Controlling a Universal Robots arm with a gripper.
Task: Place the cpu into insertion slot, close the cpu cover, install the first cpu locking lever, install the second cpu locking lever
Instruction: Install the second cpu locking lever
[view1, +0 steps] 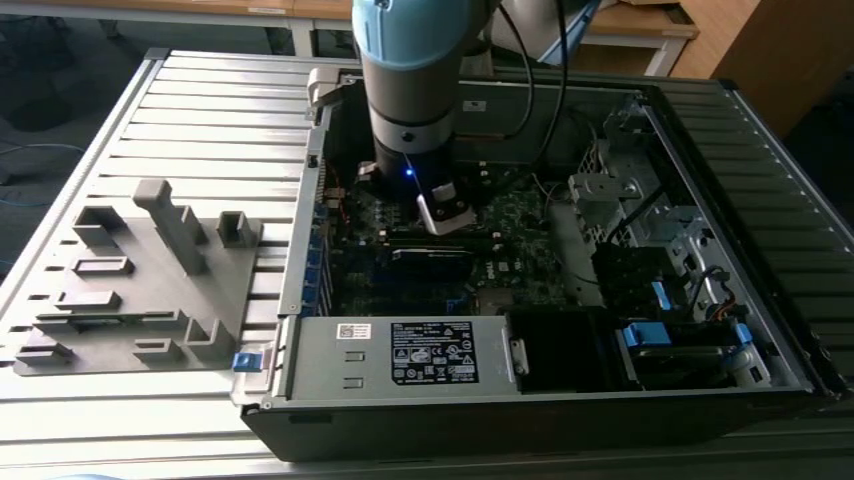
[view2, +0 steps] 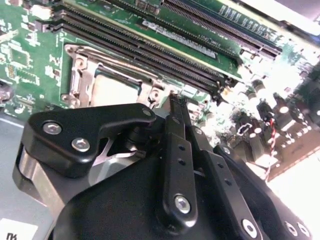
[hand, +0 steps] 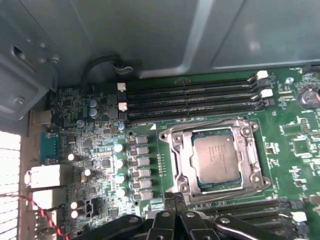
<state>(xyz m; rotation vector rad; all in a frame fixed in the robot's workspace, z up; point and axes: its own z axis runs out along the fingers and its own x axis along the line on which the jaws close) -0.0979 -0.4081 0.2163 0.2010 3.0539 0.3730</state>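
The open computer case (view1: 534, 400) lies on the surface (view1: 200, 100). A holder block (view1: 134, 290) lies beside it, on the exterior view's left. The arm (view1: 414, 90) reaches down into the case. In the first wrist view, the cpu (hand: 216, 159) sits in the insertion slot (hand: 176, 155), with the cpu cover (hand: 250, 160) around it. Long card slots (hand: 192, 97) lie just beside the slot. The gripper (hand: 174, 199) is near the slot's edge.

Occlusions, for your record:
- insertion slot (view1: 447, 235): in the exterior view you find it mostly hidden behind the arm (view1: 407, 110).
- end effector (hand: 173, 198): cut off by the first wrist view's edge; linkage and closed fingertips only.
- cpu (view2: 114, 91): washed out by glare in the second wrist view.
- locking levers: too fine to separate from the cpu cover (hand: 176, 165).
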